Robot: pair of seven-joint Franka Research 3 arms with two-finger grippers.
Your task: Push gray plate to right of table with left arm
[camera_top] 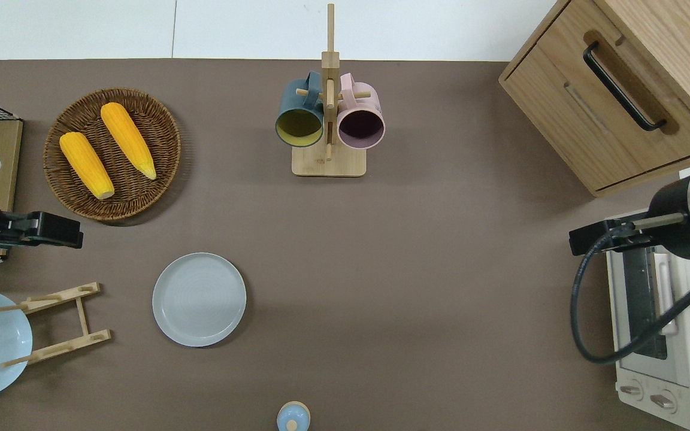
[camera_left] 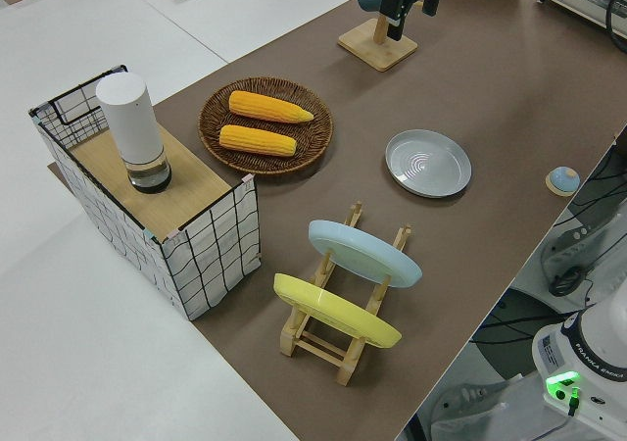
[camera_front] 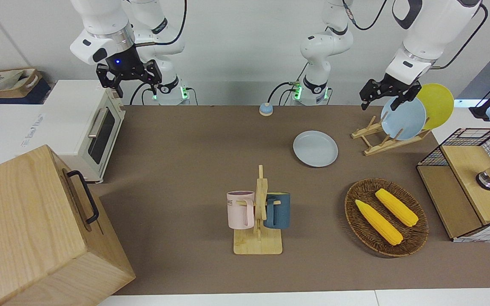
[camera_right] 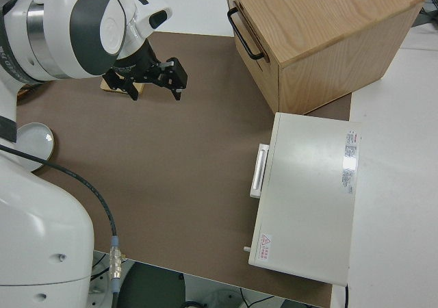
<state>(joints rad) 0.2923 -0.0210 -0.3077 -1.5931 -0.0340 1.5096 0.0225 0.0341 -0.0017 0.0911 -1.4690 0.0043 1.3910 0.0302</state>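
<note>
The gray plate (camera_front: 315, 148) lies flat on the brown table (camera_front: 185, 148), toward the left arm's end; it also shows in the overhead view (camera_top: 199, 299) and the left side view (camera_left: 427, 163). My left gripper (camera_front: 384, 98) is open, empty and up in the air. In the overhead view the left gripper (camera_top: 72, 233) is over bare table between the wicker basket and the wooden plate rack, well apart from the gray plate. My right gripper (camera_front: 136, 85), with a blue light above it, is open and parked.
A plate rack (camera_front: 381, 138) holds a light-blue plate (camera_front: 403, 119) and a yellow plate (camera_front: 438, 104). A wicker basket (camera_front: 415, 238) holds two corn cobs. A mug stand (camera_front: 257, 221), toaster oven (camera_front: 89, 127), wooden cabinet (camera_front: 36, 229) and wire shelf (camera_front: 470, 182) also stand here.
</note>
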